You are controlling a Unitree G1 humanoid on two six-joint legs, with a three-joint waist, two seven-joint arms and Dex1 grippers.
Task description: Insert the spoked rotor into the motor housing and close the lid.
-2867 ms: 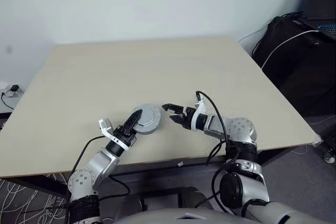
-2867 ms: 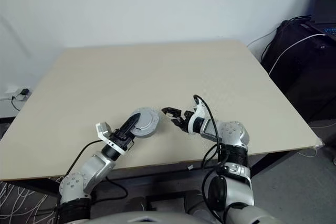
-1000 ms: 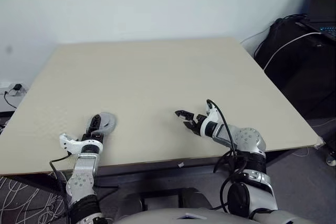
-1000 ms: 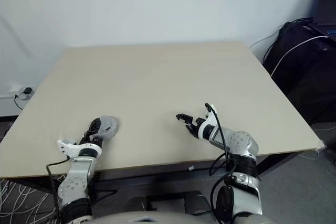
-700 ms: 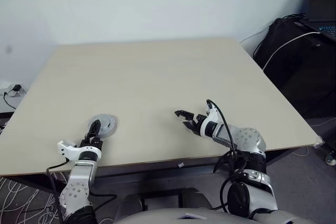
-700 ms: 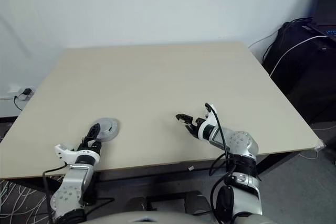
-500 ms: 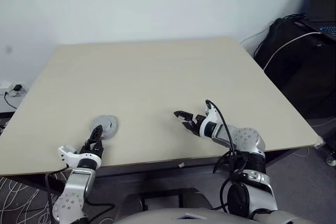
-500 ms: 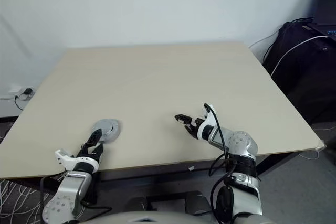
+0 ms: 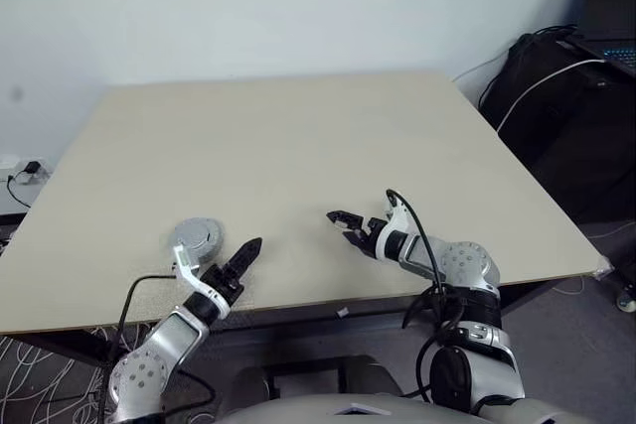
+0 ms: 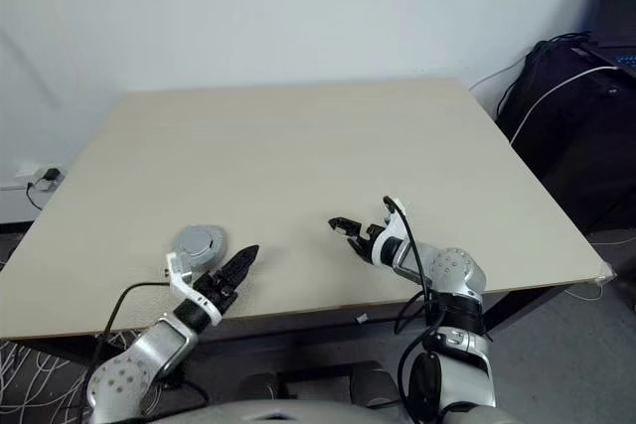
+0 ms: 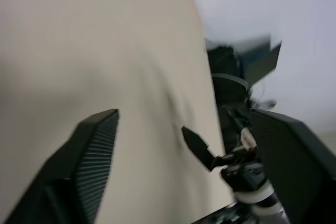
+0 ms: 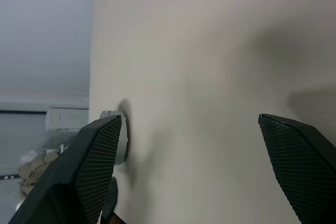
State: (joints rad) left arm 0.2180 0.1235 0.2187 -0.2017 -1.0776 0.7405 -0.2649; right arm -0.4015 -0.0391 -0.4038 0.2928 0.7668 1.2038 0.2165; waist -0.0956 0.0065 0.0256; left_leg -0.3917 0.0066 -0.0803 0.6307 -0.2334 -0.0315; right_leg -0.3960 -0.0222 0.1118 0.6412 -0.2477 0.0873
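**Near the counter's front edge: disc alone, both grippers empty**

Toward the front left of the counter (image 9: 298, 136) lies a round grey disc with a paler centre, apparently the closed motor housing, flat and untouched. Just beside it, to its right, the left gripper (image 9: 248, 250) points forward and rightward, fingers spread in the wrist view, nothing between them. Well apart, the right gripper (image 9: 341, 224) hangs low over bare counter, fingers wide, empty.

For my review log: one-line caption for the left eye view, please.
Closed motor housing rests near the table's front-left edge; left gripper beside it, open right gripper hovering empty.
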